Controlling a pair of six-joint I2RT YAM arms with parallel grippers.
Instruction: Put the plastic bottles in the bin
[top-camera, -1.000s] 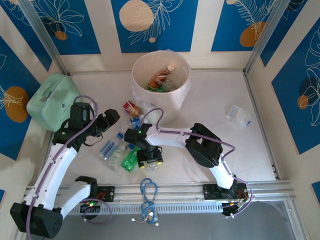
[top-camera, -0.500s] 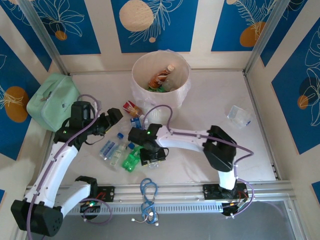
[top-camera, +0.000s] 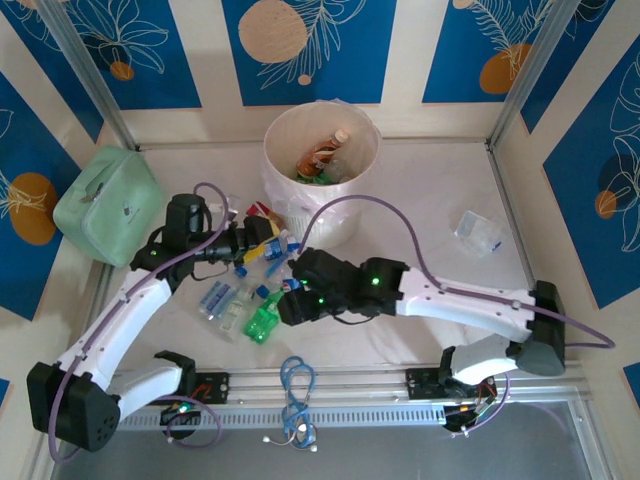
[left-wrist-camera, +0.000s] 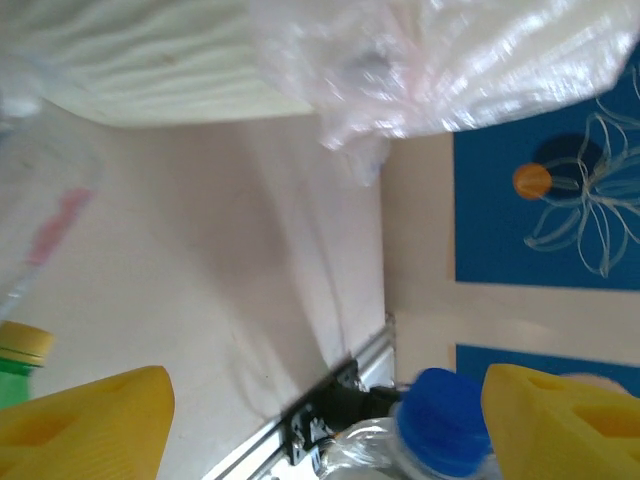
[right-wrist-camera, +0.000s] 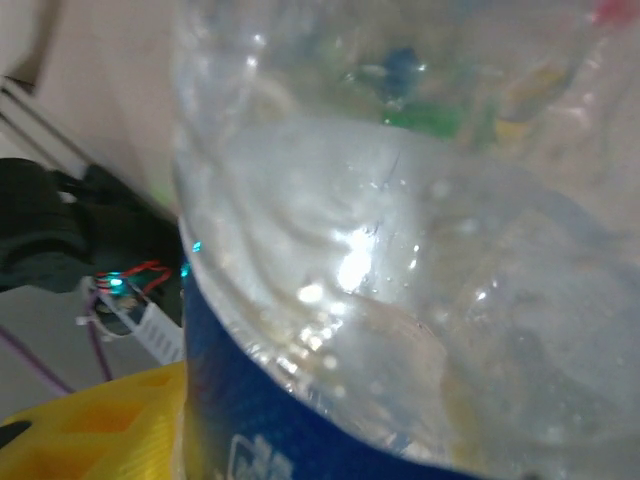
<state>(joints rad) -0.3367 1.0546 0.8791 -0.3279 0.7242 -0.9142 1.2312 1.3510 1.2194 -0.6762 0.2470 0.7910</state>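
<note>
Bin: the cream-pink wastebasket (top-camera: 372, 150) stands mid-table toward the far edge. A brown-labelled bottle (top-camera: 325, 152) and green ones lie inside it.
Loose bottles: a cluster sits left of centre toward the front edge of the table (top-camera: 430, 300). It holds 2 clear blue-labelled bottles (top-camera: 222, 298) and a green bottle (top-camera: 262, 322). A red-labelled bottle (top-camera: 262, 212) lies by the bin's foot.
Left gripper (top-camera: 262, 240): just left of the bin. Its yellow fingers (left-wrist-camera: 90, 420) are spread wide, with a blue-capped bottle (left-wrist-camera: 440, 432) between them beside 1 finger, unclamped.
Right gripper (top-camera: 292, 303): over the cluster. A clear bottle (right-wrist-camera: 400, 250) lies hard against 1 yellow finger (right-wrist-camera: 90, 430); whether it is gripped, I cannot tell.
Writing: the blue label (right-wrist-camera: 250, 450) carries white characters too blurred to read. Labels in the top view are too small to read.
Left wrist view: the liner (left-wrist-camera: 450, 70) hangs over the bin wall, and a yellow cap (left-wrist-camera: 22, 343) tops a green bottle.
Others: a mint-green case (top-camera: 105, 200) at the left edge and a crumpled wrapper (top-camera: 477, 230) near the right edge.
</note>
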